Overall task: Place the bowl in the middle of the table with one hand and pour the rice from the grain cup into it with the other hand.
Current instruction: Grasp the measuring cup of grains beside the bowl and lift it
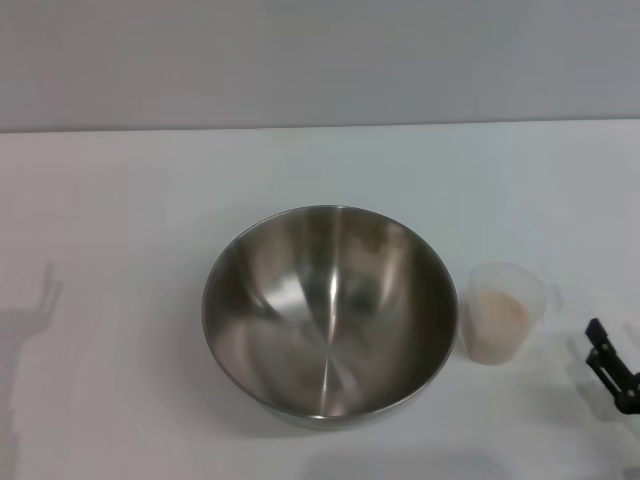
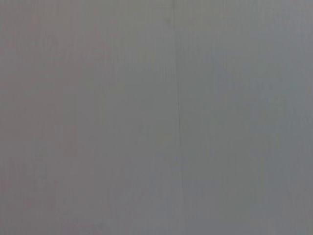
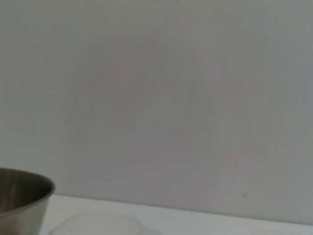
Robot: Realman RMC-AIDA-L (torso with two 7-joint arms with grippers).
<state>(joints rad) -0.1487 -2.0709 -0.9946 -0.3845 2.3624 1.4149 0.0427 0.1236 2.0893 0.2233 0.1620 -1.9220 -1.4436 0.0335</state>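
Observation:
The shiny steel bowl (image 1: 330,310) stands empty near the middle of the white table (image 1: 120,250). Just to its right stands the translucent grain cup (image 1: 500,312), upright, with pale rice (image 1: 500,310) inside. My right gripper (image 1: 610,365) shows only as a black part at the right edge of the head view, to the right of the cup and apart from it. The right wrist view catches the bowl's rim (image 3: 22,193) and the cup's top (image 3: 98,224) low down. My left gripper is out of view; the left wrist view holds only grey wall.
A grey wall (image 1: 320,60) rises behind the table's far edge. A faint shadow (image 1: 35,320) falls on the tabletop at the left. Bare table lies left of and behind the bowl.

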